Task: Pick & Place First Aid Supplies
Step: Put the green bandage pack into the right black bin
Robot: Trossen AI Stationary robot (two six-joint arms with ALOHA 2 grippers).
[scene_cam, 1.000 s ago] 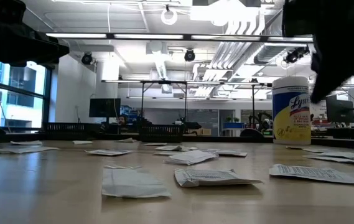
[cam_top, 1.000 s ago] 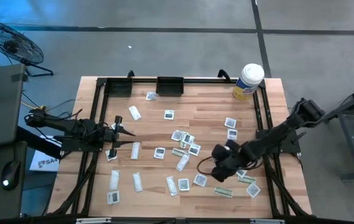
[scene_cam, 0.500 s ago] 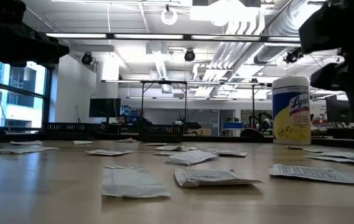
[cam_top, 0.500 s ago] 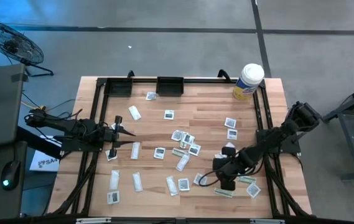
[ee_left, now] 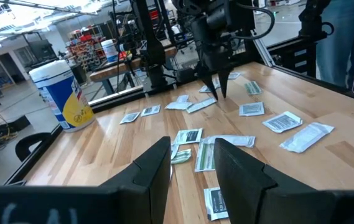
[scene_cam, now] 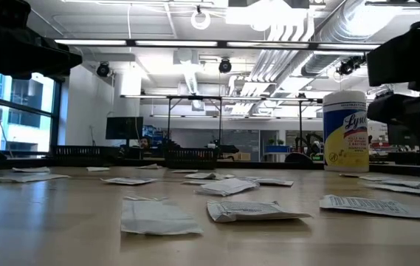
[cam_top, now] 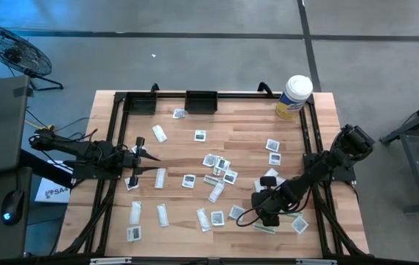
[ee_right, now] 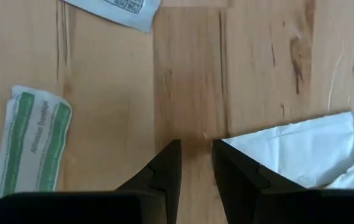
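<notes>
A white tub (cam_top: 293, 96) with a yellow label stands at the far right corner of the wooden bench (cam_top: 246, 140), well apart from the packets; in the low view its label reads "Lys" before being cut off. A dark frame rail (cam_top: 308, 140) borders the work area, with a black bin (cam_top: 201, 101) at the far edge. The first aid supplies (cam_top: 216, 165) lie scattered flat across the bench: white squares with dark printed centres, narrow white strips, and a green-striped strip (ee_right: 32, 146) printed "Adhesive Bandage". The right hand (cam_top: 269, 218) points down just over bare wood near the front right, fingers slightly parted, pinching nothing, a white packet (ee_right: 301, 152) just beside it. The left hand (cam_top: 150, 160) waits at the left side, fingers slightly apart, empty.
</notes>
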